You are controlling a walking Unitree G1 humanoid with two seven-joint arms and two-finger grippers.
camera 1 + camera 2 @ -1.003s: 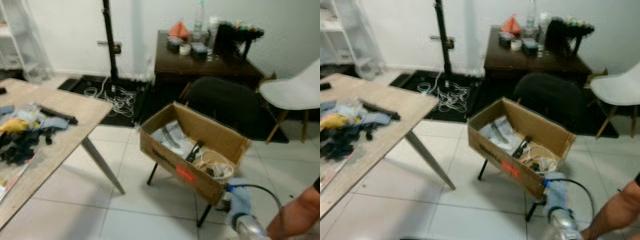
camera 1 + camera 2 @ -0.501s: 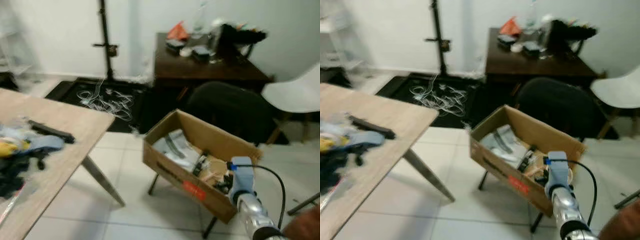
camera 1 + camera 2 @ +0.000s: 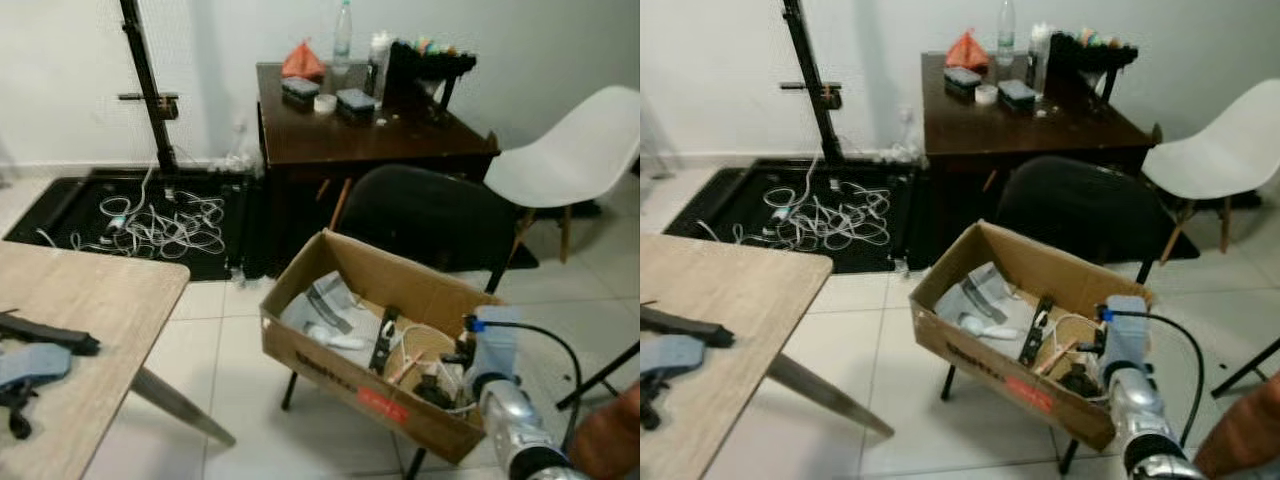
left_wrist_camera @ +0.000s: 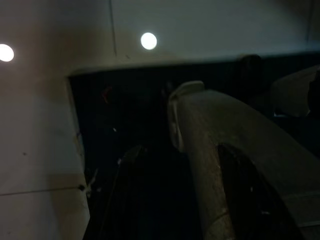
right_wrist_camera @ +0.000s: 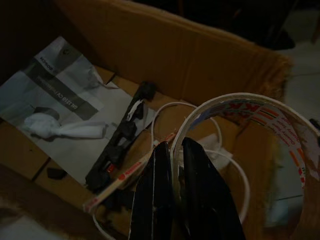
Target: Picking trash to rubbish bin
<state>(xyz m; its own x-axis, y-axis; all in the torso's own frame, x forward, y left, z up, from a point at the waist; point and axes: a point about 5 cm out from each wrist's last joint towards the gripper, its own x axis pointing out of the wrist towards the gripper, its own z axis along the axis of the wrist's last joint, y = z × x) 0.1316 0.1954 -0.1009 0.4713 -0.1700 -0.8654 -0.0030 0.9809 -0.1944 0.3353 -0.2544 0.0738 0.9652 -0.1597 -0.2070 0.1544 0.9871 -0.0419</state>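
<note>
Box [image 3: 340, 365] right of table [image 3: 90, 310], before desk [image 3: 370, 135].

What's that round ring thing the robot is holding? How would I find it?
Look for the open cardboard box on the black chair. Over its near corner, the right gripper has its jaws pinched on a tape roll. It's the one stiff hoop, red-and-white printed inside, unlike the thin loose cable below.

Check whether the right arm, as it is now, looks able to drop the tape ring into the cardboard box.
Probably yes. The right gripper is shut on the tape ring and hangs over the open cardboard box, with only loose trash below it. No flap or object appears to block the drop.
</note>
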